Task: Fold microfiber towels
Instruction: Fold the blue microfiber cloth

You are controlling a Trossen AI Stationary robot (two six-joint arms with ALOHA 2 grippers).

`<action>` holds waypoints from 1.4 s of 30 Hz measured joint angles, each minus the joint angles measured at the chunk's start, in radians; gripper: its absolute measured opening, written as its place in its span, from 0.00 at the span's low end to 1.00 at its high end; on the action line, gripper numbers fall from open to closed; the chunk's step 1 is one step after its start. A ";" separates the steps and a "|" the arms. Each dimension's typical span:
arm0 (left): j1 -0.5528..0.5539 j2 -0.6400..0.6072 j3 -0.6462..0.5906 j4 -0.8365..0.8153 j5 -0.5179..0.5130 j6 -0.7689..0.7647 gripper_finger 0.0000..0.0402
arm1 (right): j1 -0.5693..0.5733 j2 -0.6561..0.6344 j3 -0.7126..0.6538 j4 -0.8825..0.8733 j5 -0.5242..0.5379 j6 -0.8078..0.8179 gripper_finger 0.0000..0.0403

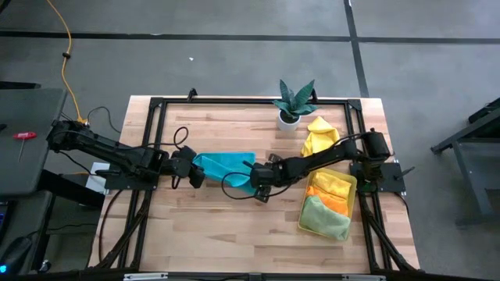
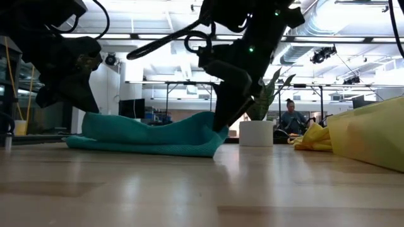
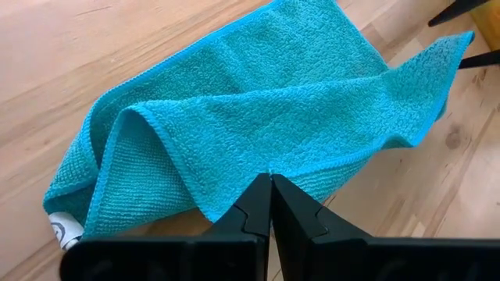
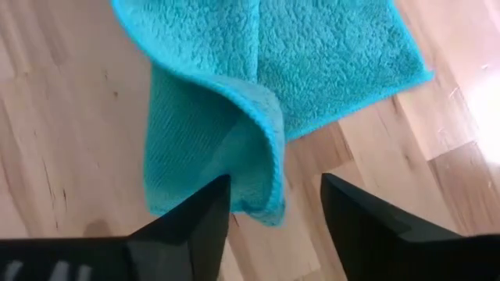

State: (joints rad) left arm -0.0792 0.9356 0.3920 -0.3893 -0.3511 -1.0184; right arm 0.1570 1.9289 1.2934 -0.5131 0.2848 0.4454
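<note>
While the teal towel (image 1: 225,167) is lying lengthwise between my two pincers on the table (image 1: 234,226), I am holding the right pincer (image 4: 275,204) spread apart astride its curled-up end, the fold sitting just ahead of the fingers. My left pincer (image 3: 271,204) is pressed together at the opposite edge, clamping the towel.

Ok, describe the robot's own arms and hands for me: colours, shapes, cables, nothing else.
Both arms are matte black, built of slim jointed links, and mounted on a black metal frame at the table's edge. Loose black cables loop beside each. The left hand has two flat black fingers that taper to wedge-shaped tips. The right hand has two broader, angular black fingers. No markings show on either.
</note>
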 joint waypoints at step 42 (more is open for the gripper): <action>-0.451 -0.223 0.209 -0.107 0.145 -0.378 0.00 | 0.066 -0.271 0.018 0.085 -0.403 0.093 0.00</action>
State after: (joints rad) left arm -0.5297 0.7131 0.6007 -0.4964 -0.2058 -1.3963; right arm 0.2231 1.6575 1.3111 -0.4285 -0.1180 0.5388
